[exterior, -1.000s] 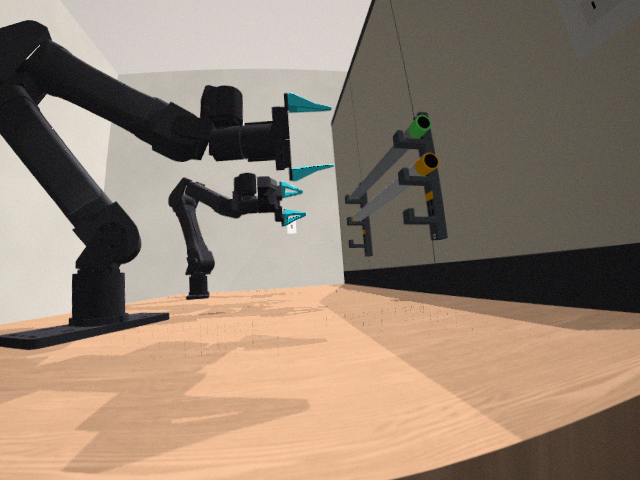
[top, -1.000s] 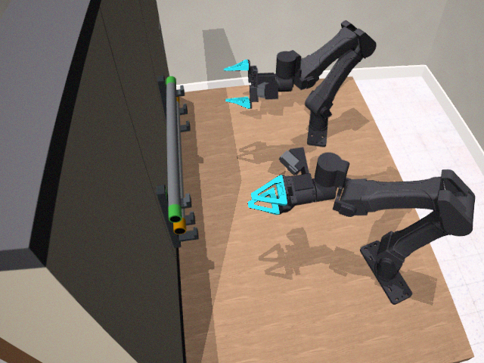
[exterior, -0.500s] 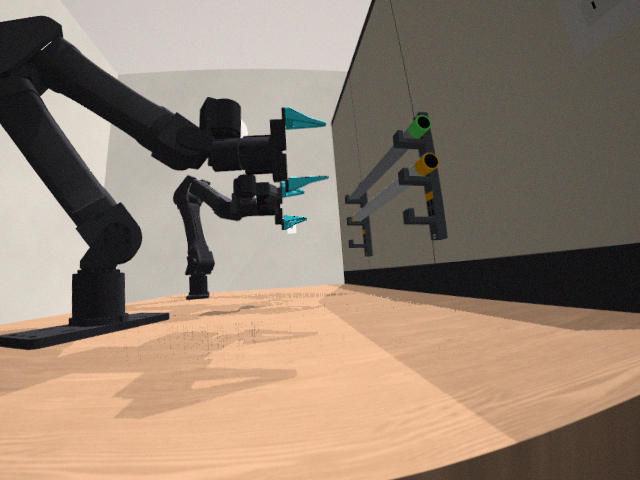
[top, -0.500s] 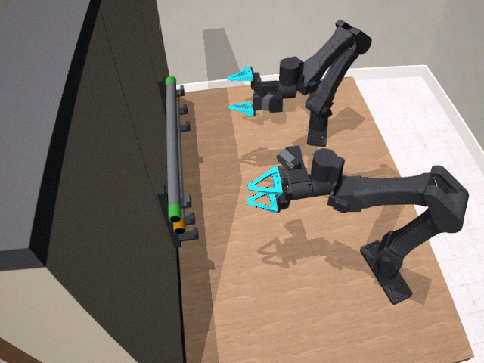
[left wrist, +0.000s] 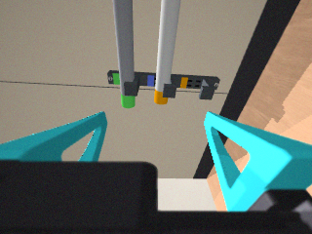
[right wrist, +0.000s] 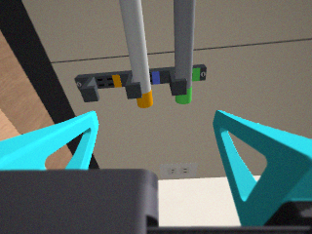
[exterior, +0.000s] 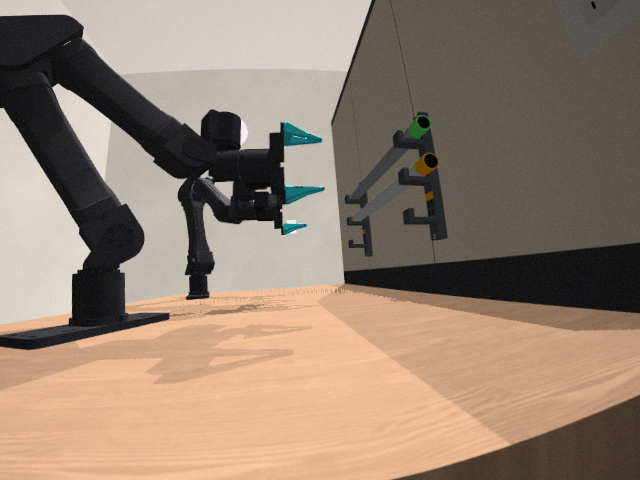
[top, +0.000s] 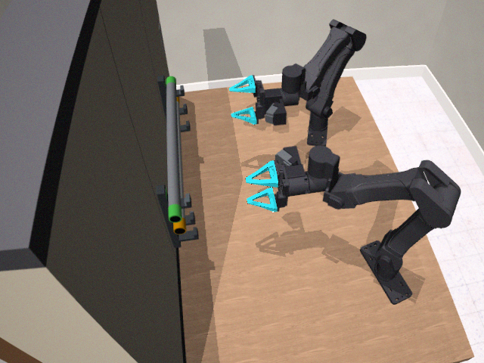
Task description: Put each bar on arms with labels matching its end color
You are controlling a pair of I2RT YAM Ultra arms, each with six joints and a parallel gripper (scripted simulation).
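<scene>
The green-ended bar (top: 172,148) lies on the rack's top pair of arms, next to green labels (left wrist: 116,78). The orange-ended bar (left wrist: 165,49) lies on the middle pair, next to blue labels (left wrist: 150,80). The bottom pair (exterior: 418,217), with orange labels (left wrist: 183,83), holds nothing. My left gripper (top: 249,190) is open and empty. It hovers above the table and faces one rack upright (top: 172,223) from a distance. My right gripper (top: 234,101) is open and empty. It faces the other upright (right wrist: 138,83), also well clear of it. Both grippers have their fingers one above the other.
The rack hangs on a tall dark wall panel (top: 109,195) along one table edge. Both arm bases (top: 386,273) stand on the wooden table top on the side away from the wall. A wall outlet (right wrist: 177,170) sits on the wall beyond the rack's end.
</scene>
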